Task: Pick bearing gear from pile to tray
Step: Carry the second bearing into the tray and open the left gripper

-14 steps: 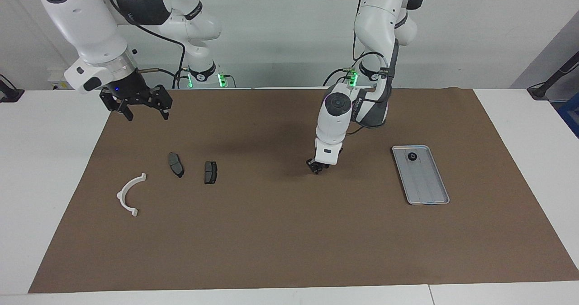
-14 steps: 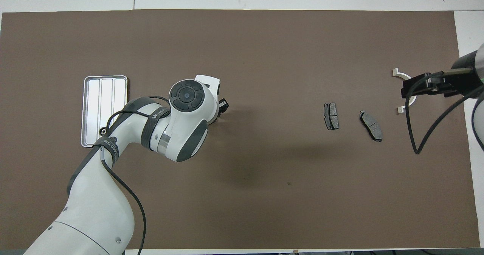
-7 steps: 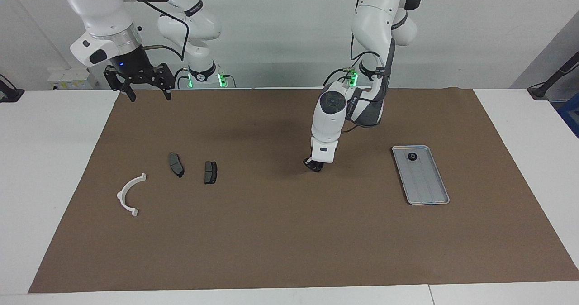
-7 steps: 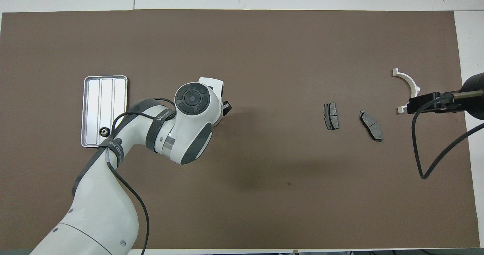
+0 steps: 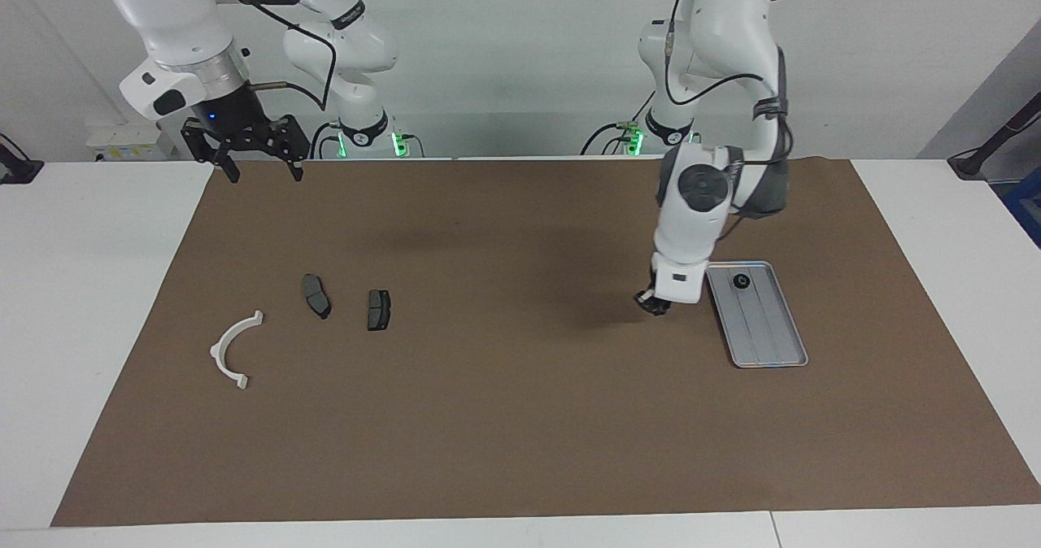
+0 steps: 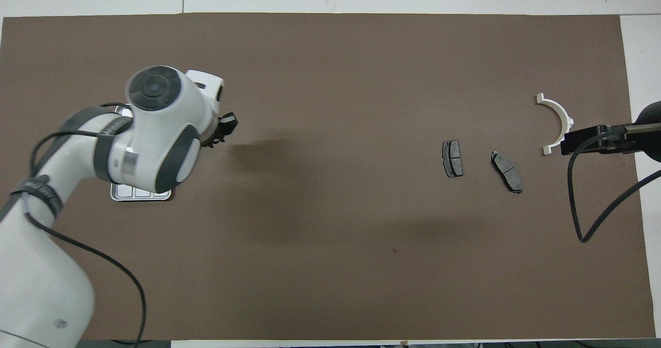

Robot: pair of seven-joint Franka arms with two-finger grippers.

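bearing gear [image 5: 741,281]: small black round piece lying in the tray [image 5: 773,345], at the end nearer the robots.
left hand [image 5: 653,303]: low over the brown mat [image 5: 520,418] just beside the tray; can't tell its fingers; gear apart from it.
right hand [image 5: 257,154]: raised over the mat's edge, fingers spread, waiting.
pile [image 5: 313,316]: toward the right arm's end of the desk.

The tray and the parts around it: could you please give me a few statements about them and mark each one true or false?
1. A small black round piece lies in the tray. True.
2. The white half-ring bracket lies in the tray. False: it lies on the brown mat, toward the right arm's end.
3. The two brake pads lie apart. True.
4. The left gripper is over the brake pads. False: it is over the mat beside the tray.
5. The right gripper is raised, open. True.
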